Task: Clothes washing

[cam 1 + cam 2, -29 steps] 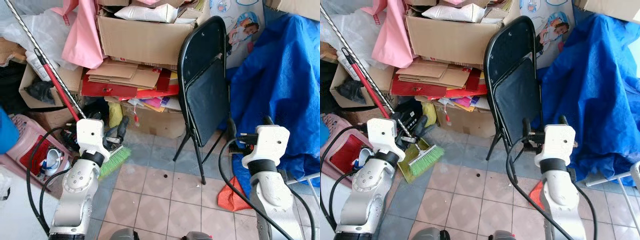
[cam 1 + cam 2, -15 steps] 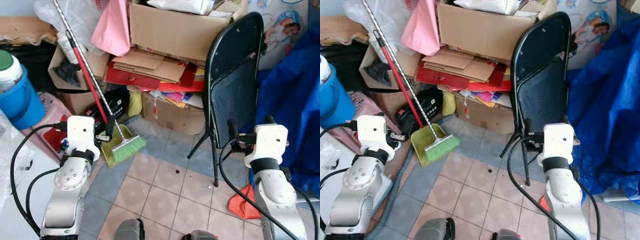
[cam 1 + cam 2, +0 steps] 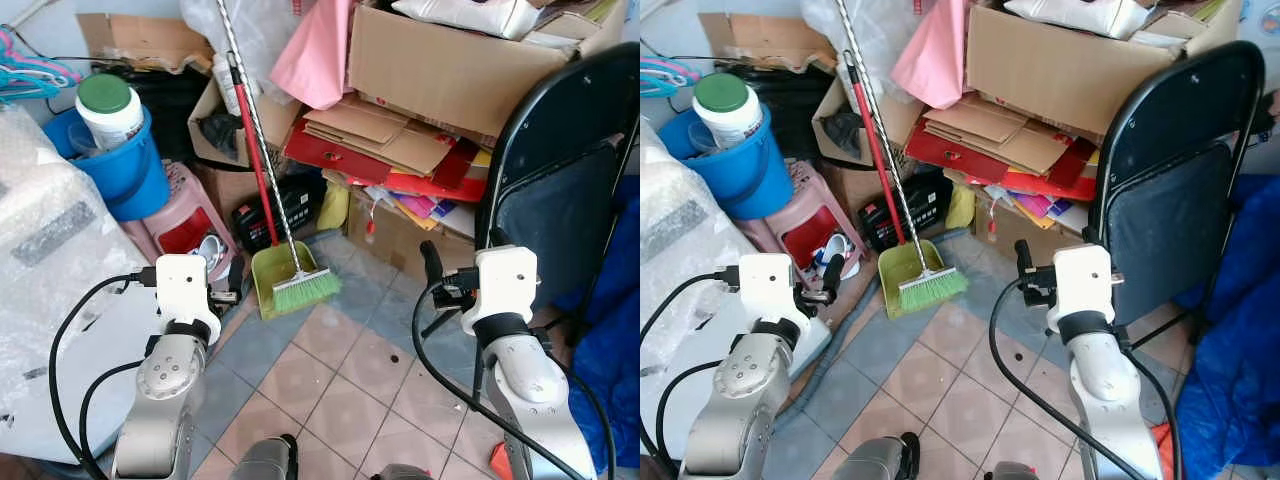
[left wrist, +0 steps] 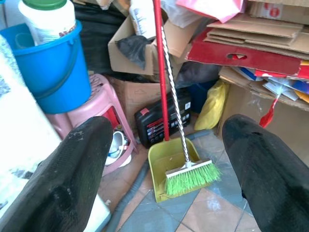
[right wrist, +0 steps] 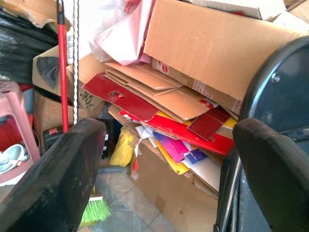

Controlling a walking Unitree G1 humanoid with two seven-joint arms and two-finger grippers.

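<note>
**Cluttered corner with both grippers held open above the tiles**

On the tiled floor [image 3: 340, 385], made of square pale pink and grey tiles, a green plastic dustpan [image 3: 268, 282] is lying with a broom [image 3: 306, 289] of bright green bristles touching it. The broom's twisted metal handle and a red pole [image 3: 255, 160] are leaning to the left of the stack behind. That stack is made of flat brown cardboard, red sheets and coloured papers, under a big cardboard box [image 3: 450, 70]. A pink cloth [image 3: 318, 50] is hanging over the left edge of this box; it looks soft and smooth, and I cannot tell what garment it is. Near the left edge of the floor a pink plastic stool [image 3: 185, 220] is standing, and on top of it a round blue bucket [image 3: 125, 165] is holding a white jar with a green lid [image 3: 108, 108]. A big object wrapped in bubble plastic [image 3: 45, 260] is standing at the far left. A black folding chair [image 3: 560, 170] with a thin metal frame is standing on the right.

The left gripper [image 4: 164, 159] is hovering with its rough black fingers wide apart, holding nothing. The right gripper [image 5: 169, 169] is also spread open and empty, pointing at the cardboard stack.
</note>
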